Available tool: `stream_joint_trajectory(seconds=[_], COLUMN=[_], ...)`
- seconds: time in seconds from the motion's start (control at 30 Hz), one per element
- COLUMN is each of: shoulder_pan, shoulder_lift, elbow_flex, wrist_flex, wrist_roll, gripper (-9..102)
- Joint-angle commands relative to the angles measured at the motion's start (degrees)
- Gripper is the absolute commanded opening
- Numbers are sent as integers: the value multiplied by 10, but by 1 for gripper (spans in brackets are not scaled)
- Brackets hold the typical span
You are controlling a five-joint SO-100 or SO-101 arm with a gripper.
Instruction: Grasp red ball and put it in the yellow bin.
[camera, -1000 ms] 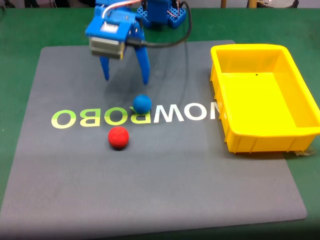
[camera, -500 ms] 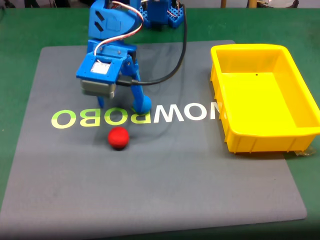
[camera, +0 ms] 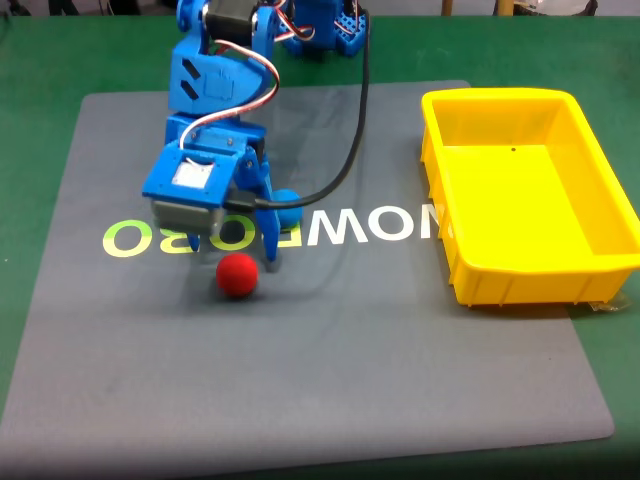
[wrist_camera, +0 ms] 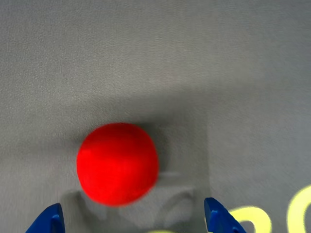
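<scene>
Red ball (wrist_camera: pixel 117 163) lies on the grey mat (camera: pixel 120 380), at twelve o'clock from the wide-open, empty end effector (wrist_camera: pixel 133 221) in the wrist view, slightly left of centre. Blue ball (camera: pixel 287 203) sits just behind. Yellow bin (camera: pixel 470 282) stands at three o'clock, clear mat between.

A robotics lab bench: green table (camera: pixel 610 20) under a grey lettered mat (camera: pixel 330 360).
</scene>
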Motion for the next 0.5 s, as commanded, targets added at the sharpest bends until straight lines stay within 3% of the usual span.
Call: stream_joint_trajectory(seconds=[0.0, 0.47], shoulder_pan=[-6, -12], shoulder_lift=[-6, -82], elbow_flex=[-76, -150], wrist_flex=[4, 18], wrist_roll=[16, 22], gripper=[33, 33])
